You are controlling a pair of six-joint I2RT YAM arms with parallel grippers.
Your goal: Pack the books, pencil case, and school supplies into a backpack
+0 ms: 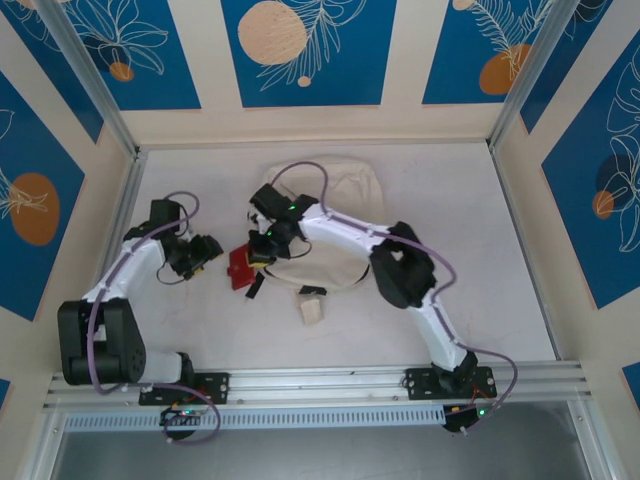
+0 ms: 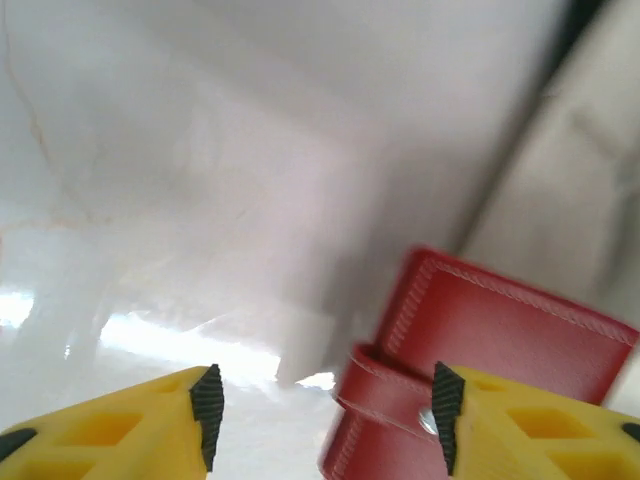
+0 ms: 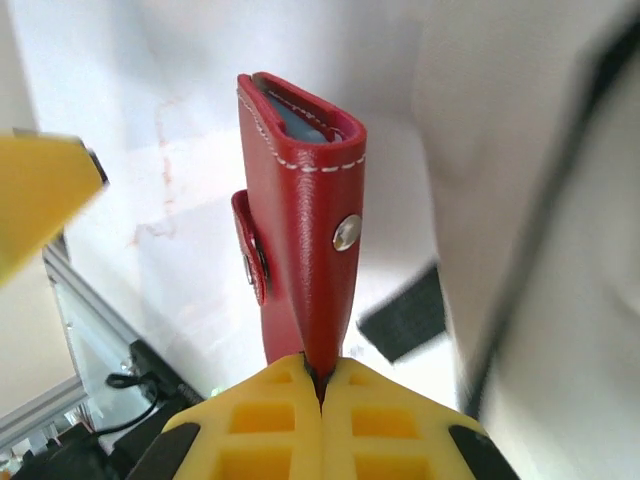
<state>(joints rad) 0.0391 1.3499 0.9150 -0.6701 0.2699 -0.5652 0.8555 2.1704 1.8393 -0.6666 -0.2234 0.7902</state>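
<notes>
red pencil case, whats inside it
Something pale blue shows at the open top of the red pencil case; lining or contents, cannot tell. Its leather sides cover everything deeper.

The pencil case (image 3: 305, 230) is red leather with white stitching along its edges, a short strap flap and silver snap studs. Its open end shows a pale blue lining. Its thin opposite edge is pinched between the closed fingers of the right gripper (image 3: 322, 380). It sits at the near-left corner of the backpack (image 1: 345, 190), a soft cream fabric bag with black trim that lies flat in the far middle. A small pale block (image 1: 312, 310) lies just near of the bag.
</notes>
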